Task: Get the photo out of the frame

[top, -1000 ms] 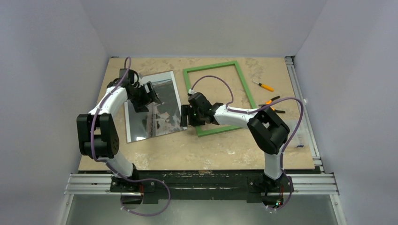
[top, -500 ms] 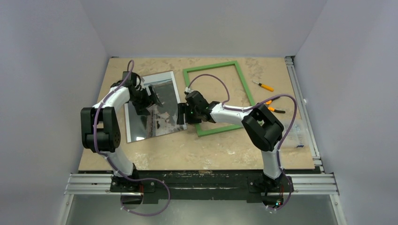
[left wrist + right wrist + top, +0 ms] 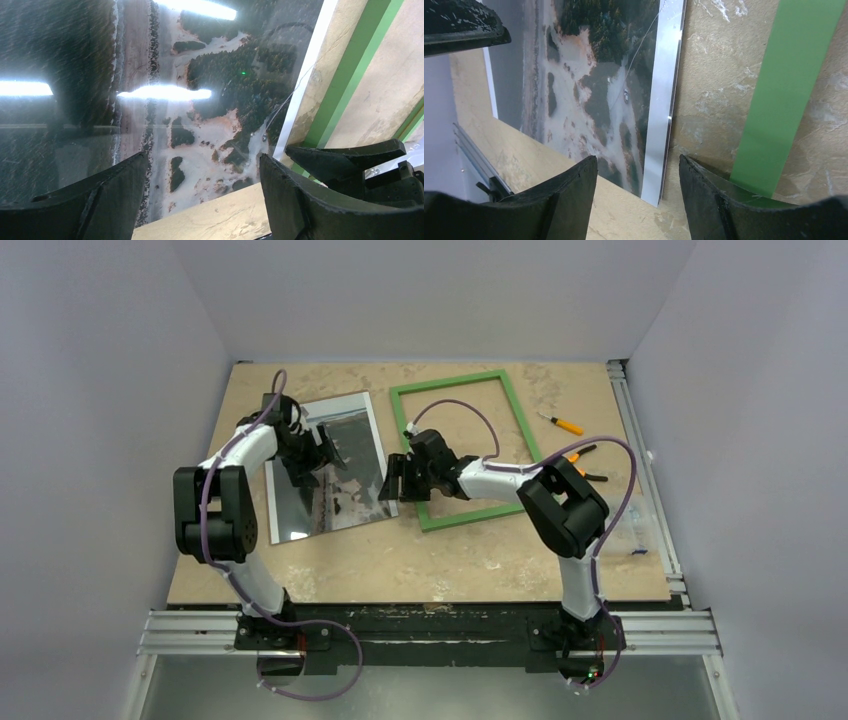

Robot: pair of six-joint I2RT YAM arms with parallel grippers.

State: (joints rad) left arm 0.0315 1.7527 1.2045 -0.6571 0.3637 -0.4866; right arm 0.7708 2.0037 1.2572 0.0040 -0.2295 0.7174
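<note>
The photo (image 3: pixel 345 430), a glossy grey and pale landscape print with a white margin, lies flat on the table, left of the frame. The thin green frame (image 3: pixel 452 382) lies flat beside it, with bare table inside it. My left gripper (image 3: pixel 325 452) hovers open over the middle of the photo (image 3: pixel 200 100), with nothing between its fingers. My right gripper (image 3: pixel 392 480) is open too, and its fingers straddle the photo's near right corner (image 3: pixel 651 195) without touching it. The frame's green bar (image 3: pixel 789 90) runs just right of that corner, and in the left wrist view the frame (image 3: pixel 350 75) crosses the right side.
An orange-handled screwdriver (image 3: pixel 560 424) and pliers (image 3: pixel 580 458) lie right of the frame. A small clear plastic box (image 3: pixel 628 528) sits near the table's right edge, next to a metal rail (image 3: pixel 650 490). Grey walls close in three sides.
My right gripper has shifted a little forward, at the photo's near right corner, and its jaws have narrowed slightly. My left gripper has lowered a little over the photo. Photo and frame have not moved.
</note>
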